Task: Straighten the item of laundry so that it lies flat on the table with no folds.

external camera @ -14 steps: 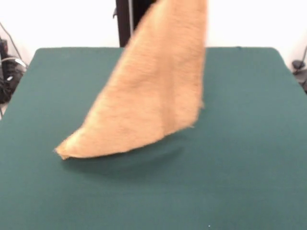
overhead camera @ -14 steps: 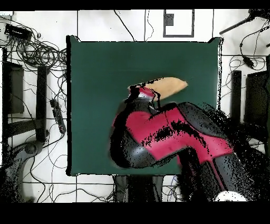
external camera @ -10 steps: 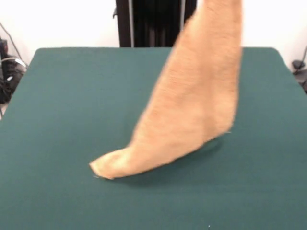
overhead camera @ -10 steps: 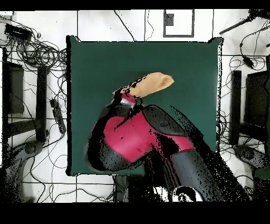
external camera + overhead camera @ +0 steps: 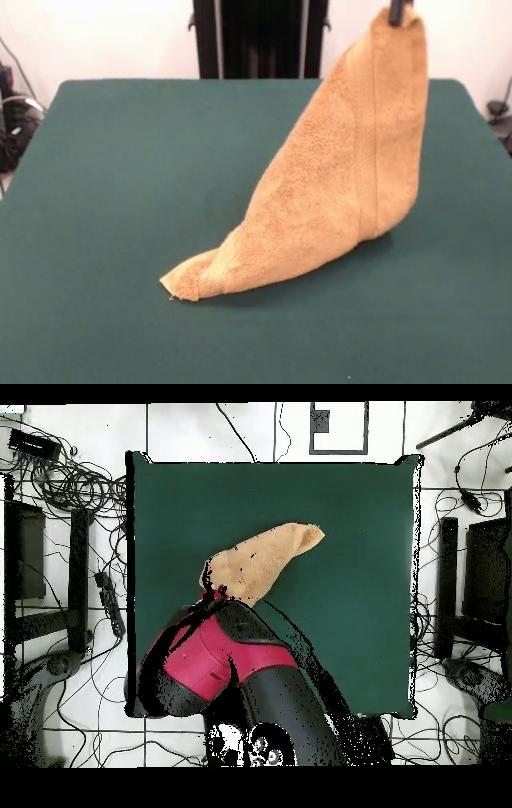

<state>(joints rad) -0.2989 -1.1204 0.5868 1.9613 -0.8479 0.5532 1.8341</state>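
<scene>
The hand (image 5: 397, 14) grips the towel (image 5: 336, 184) by its top corner. The towel hangs steeply, its low corner resting on the worktop (image 5: 120, 200) toward 7 o'clock.

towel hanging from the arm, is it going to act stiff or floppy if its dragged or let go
Probably floppy: the towel hangs in a soft drape from the end effector, and its low corner lies limp on the table. Likely light, since one pinched edge carries most of it. Its looped pile may cling to the felt-like top, so dragging could bunch it rather than slide it.
</scene>
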